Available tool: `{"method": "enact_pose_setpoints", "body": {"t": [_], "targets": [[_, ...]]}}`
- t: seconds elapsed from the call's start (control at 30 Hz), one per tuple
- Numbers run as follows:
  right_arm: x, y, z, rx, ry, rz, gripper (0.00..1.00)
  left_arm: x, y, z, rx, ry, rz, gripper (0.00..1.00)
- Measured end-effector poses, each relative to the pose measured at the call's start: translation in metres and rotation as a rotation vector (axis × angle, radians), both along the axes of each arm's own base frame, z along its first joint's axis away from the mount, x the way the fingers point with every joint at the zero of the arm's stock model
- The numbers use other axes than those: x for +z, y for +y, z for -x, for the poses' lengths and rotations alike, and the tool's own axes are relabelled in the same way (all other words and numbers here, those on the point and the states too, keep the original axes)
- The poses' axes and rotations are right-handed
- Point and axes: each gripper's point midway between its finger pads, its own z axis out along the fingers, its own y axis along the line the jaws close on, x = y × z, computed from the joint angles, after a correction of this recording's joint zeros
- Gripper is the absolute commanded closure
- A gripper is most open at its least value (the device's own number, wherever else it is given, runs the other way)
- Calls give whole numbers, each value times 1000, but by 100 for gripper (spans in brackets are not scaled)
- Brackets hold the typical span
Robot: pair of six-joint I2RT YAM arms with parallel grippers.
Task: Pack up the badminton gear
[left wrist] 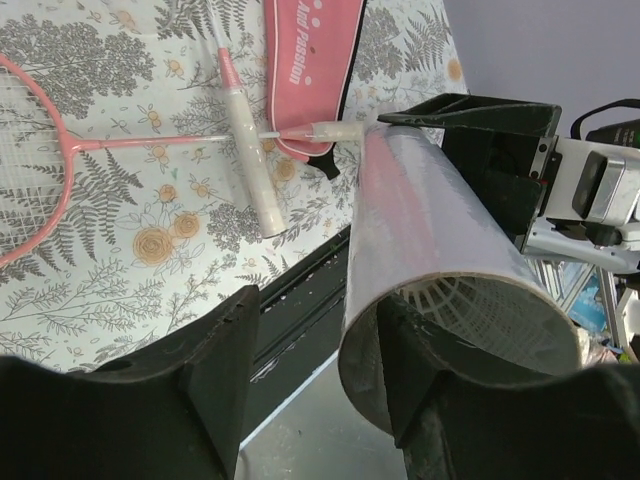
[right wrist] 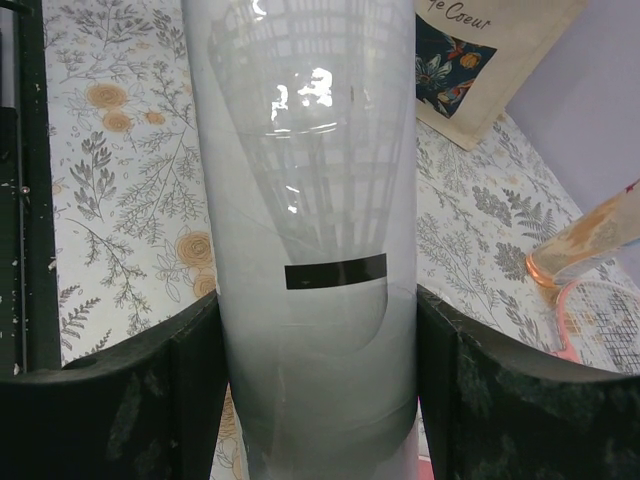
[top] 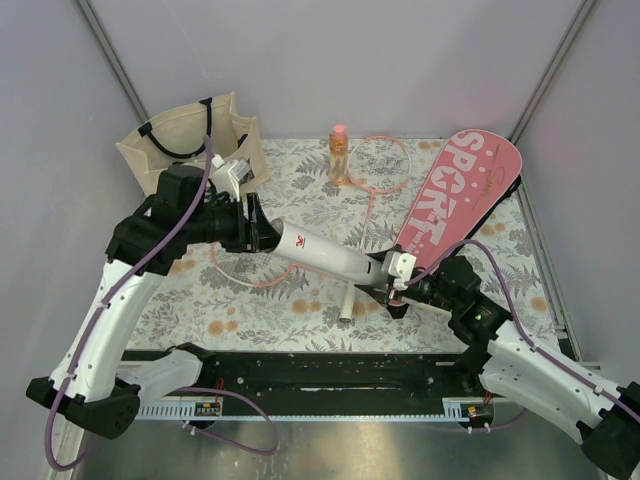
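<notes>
- While the long white tube (top: 320,250) hangs over the table's middle in the top view, its long axis runs from the left gripper (top: 258,232) down-right to the right gripper (top: 396,287). The tote bag (top: 190,135) stands far left, nearer the left arm.
- From the left wrist, the left gripper (left wrist: 315,310) stands open. One finger (left wrist: 215,360) is clear of the tube's (left wrist: 430,210) wall, and the other sits at its open mouth.
- From the right wrist, the right gripper (right wrist: 320,310) clamps the tube (right wrist: 310,150), both fingers (right wrist: 190,360) touching its sides. The tube's axis points away toward the tote bag (right wrist: 500,60). By my judgement the right arm alone carries it.
</notes>
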Motion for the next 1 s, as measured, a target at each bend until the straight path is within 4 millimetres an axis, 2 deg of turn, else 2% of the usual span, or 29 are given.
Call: {"method": "enact_pose_setpoints", "body": {"t": [0.1,0.23,0.3,0.43,0.57,0.83,0.9,1.0], "targets": [[1,1,2,9,4,-6,58,-1,-3,1,-10,-3,2,43],[2,1,2,7,10,-15,57,1,0,-1,7,-16,-9,34],[4,2,2,6,13,-23,57,4,2,-3,21,-32,-17,25],[8,0,0,-14,22,-45,58,21,9,-5,55,-91,-30,10],[14,-5,-3,-50,25,-67,58,47,20,-8,102,-178,-49,3],[16,-10,-8,-104,47,-89,59,114,55,-21,258,-418,-111,1],[17,-11,-9,-116,56,-97,59,121,65,-26,299,-455,-142,1],[19,-14,-12,-143,64,-113,59,119,84,-38,381,-487,-224,1]]}}
